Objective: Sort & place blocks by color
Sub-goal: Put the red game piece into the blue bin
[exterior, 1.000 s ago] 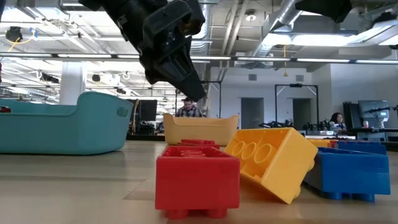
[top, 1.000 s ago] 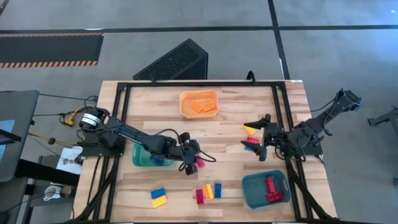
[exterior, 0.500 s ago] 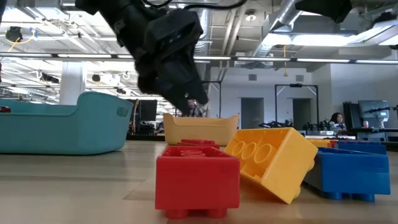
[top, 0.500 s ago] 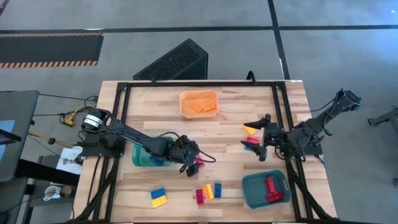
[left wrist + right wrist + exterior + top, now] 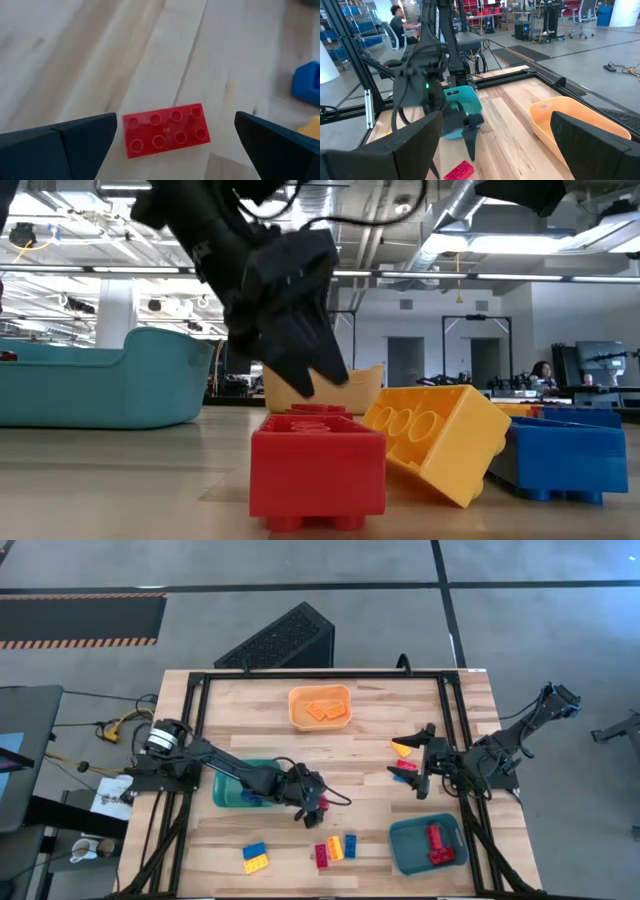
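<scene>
A red block lies flat, studs up, on the wood table near its middle. My left gripper hangs open just above it, one finger on either side, not touching. Its dark fingers point down in the low view. My right gripper waits open at the right, beside a yellow block and a red and a blue one. Near the front edge lie a red, a yellow and a blue block.
An orange bin with orange blocks stands at the far side. One teal bin sits under the left arm. A second teal bin, holding red blocks, stands at the front right. A blue and yellow pair lies at the front left.
My left gripper has opened wide and come down toward the red block on the table, tipping so that its fingers now straddle it. The block has stayed where it was.
</scene>
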You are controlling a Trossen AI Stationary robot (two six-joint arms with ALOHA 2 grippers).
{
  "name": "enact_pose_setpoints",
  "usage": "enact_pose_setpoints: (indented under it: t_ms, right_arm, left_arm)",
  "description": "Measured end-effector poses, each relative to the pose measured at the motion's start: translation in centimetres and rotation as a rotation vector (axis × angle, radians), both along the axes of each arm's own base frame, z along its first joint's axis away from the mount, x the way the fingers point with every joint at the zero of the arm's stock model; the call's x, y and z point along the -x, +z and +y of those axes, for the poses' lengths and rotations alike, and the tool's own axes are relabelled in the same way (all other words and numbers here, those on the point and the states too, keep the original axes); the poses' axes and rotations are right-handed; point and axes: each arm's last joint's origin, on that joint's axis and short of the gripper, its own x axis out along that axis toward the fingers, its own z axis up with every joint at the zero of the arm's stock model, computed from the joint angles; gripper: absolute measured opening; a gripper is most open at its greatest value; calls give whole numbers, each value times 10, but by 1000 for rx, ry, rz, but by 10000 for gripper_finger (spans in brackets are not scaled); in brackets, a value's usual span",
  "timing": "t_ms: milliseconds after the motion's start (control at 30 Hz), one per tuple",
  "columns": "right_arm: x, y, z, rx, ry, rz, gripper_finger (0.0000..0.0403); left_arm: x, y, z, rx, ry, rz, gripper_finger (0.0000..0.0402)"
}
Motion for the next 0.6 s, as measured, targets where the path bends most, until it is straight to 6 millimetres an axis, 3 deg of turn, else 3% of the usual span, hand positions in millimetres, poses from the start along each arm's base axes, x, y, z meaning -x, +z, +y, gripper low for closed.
enact_pose_setpoints:
  t_ms: [267,600]
  right_arm:
    - [0,0,0,0,0,0,395]
    - [0,0,0,1,0,1,395]
  left_arm:
    - [-15,-11,-4,-19,-5,20,390]
    - [-12,-27,-3,-58,-12,108,389]
